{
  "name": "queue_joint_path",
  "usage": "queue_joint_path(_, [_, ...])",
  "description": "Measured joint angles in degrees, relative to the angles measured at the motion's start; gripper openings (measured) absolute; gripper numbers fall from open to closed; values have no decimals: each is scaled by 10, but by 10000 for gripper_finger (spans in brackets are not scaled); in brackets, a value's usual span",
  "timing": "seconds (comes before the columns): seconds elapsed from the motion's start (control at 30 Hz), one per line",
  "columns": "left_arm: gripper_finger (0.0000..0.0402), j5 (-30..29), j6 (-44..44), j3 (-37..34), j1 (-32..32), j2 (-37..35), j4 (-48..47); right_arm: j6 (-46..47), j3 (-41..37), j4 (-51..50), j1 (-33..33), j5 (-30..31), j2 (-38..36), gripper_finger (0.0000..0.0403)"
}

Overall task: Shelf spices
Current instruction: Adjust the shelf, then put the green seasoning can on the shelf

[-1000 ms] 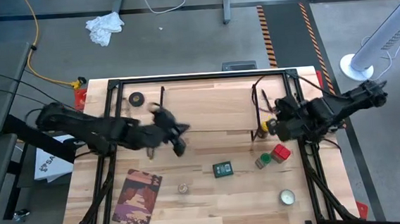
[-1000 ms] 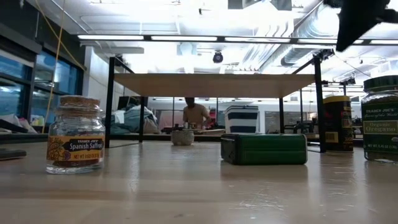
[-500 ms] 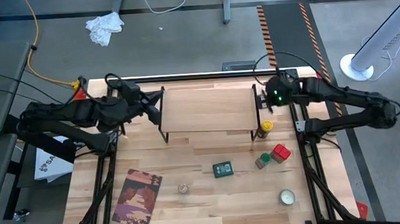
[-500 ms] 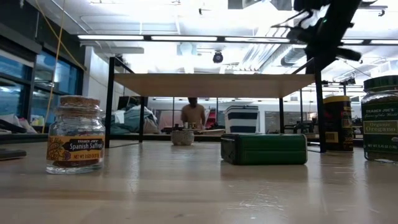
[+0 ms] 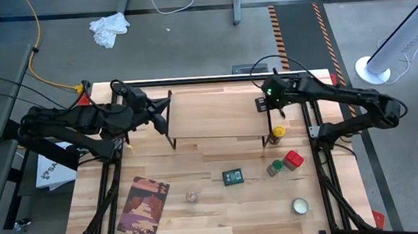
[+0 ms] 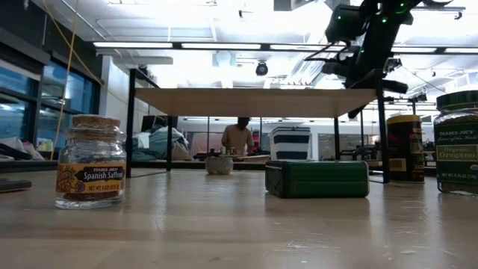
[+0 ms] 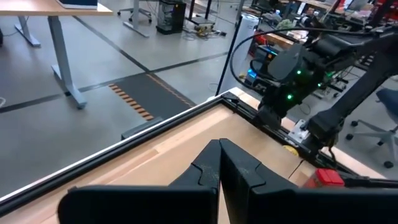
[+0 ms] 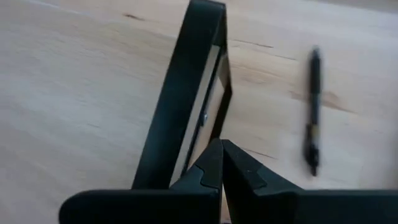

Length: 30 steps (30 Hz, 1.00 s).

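Wooden desk (image 5: pixel 223 212) on a grey workshop floor, low shelf (image 5: pixel 216 113) standing at its far middle. Shelf board is bare, so by my read nothing is stocked yet; all five spices are left to place.

Spices sit on the desk in front of the shelf: yellow-lidded jar (image 5: pixel 276 134) by the shelf's right front leg, green-lidded jar (image 5: pixel 274 168) touching or just beside the red-topped one (image 5: pixel 294 160), dark green square tin (image 5: pixel 232 176) near the middle, tiny clear jar (image 5: pixel 191 197) nearer the front.

Left end effector (image 5: pixel 162 117) is at the shelf's left edge, clenched, holding nothing. Right end effector (image 5: pixel 265 102) is at the right edge, also clenched and empty, with the yellow-lidded jar near it. The other spices are well apart from both.
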Motion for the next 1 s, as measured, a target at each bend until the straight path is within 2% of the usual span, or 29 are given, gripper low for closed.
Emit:
queue_joint_path(0.33, [0, -15, -14, 0, -6, -5, -40, 48, 0, 156, 39, -37, 55, 0])
queue_joint_path(0.5, [0, 3, -15, 0, -8, -9, -59, 21, 0, 106, 50, -39, 33, 0])
queue_joint_path(0.7, [0, 78, -21, 0, -39, 45, -97, -24, 0, 24, 76, -38, -72, 0])
queue_joint_path(0.83, [0, 116, -46, 0, -69, 117, -87, -14, 0, 28, 152, -42, -155, 0])
queue_joint_path(1.0, [0, 144, -66, 0, -94, 207, -33, 30, 0, 74, 324, -33, -181, 0])
